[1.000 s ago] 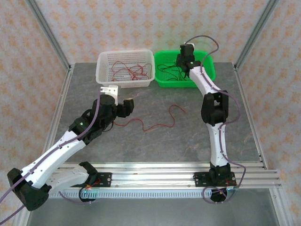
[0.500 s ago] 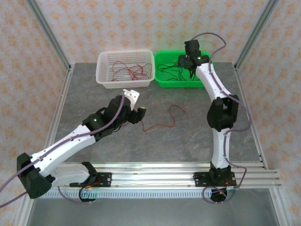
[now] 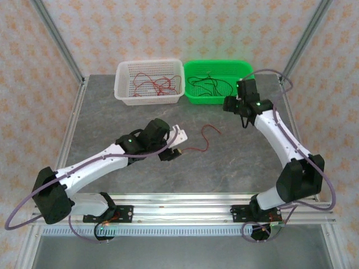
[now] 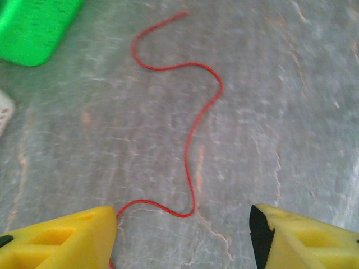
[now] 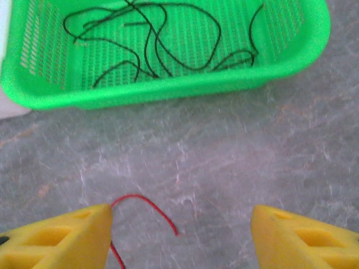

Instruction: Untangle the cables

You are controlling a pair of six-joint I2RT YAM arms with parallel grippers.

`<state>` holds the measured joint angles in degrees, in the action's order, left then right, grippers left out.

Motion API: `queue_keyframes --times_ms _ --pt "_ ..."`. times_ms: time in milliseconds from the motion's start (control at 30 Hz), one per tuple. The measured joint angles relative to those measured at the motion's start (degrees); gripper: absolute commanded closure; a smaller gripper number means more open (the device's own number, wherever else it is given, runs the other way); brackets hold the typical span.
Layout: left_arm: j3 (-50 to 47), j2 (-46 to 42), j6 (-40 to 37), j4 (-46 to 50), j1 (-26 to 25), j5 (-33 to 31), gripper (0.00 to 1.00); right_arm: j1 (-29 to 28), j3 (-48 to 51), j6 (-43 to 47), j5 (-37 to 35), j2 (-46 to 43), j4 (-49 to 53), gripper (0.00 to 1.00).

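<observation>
One red cable point(image 3: 203, 140) lies loose on the table in a wavy line. It runs up the left wrist view as the red cable point(image 4: 193, 145), its nearer part passing under the left finger point(image 4: 61, 238). My left gripper point(image 3: 175, 147) point(image 4: 183, 230) hovers open over the cable's middle, nothing pinched. My right gripper point(image 3: 234, 106) point(image 5: 180, 232) is open and empty above the table, in front of the green basket point(image 5: 168, 87). The cable's far tip point(image 5: 147, 206) curls by the right gripper's left finger. Black cables point(image 5: 162, 45) lie in the green basket; red cables point(image 3: 154, 84) lie in the white basket point(image 3: 128, 100).
The two baskets stand side by side at the back of the grey marble table point(image 3: 235, 162). Metal frame posts rise at the back corners, and a rail point(image 3: 185, 210) runs along the near edge. Thick lilac arm cables loop beside each arm.
My left arm swung right along the red cable to its middle. My right arm pulled back out of the green basket toward the front right, and its jaws spread wider.
</observation>
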<state>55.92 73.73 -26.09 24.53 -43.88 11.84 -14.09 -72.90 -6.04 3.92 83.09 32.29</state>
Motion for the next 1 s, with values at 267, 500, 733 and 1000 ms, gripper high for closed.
queue_keyframes --times_ms 267,500,733,1000 --pt "2.19 13.53 -8.98 3.39 -0.02 3.13 0.33 0.0 9.4 -0.68 0.94 -8.0 -1.42 0.33" --pt "3.41 23.52 -10.88 2.97 -0.31 -0.83 0.33 0.0 12.44 -0.85 1.03 -12.22 -2.36 0.33" --pt "4.04 27.02 -11.54 -0.85 -0.33 -4.66 0.33 0.0 14.93 -0.83 1.01 -14.69 -2.47 0.33" --pt "5.7 29.29 -12.79 -1.57 0.26 -4.72 0.43 0.0 15.63 -0.83 0.79 -16.52 -2.45 0.33"
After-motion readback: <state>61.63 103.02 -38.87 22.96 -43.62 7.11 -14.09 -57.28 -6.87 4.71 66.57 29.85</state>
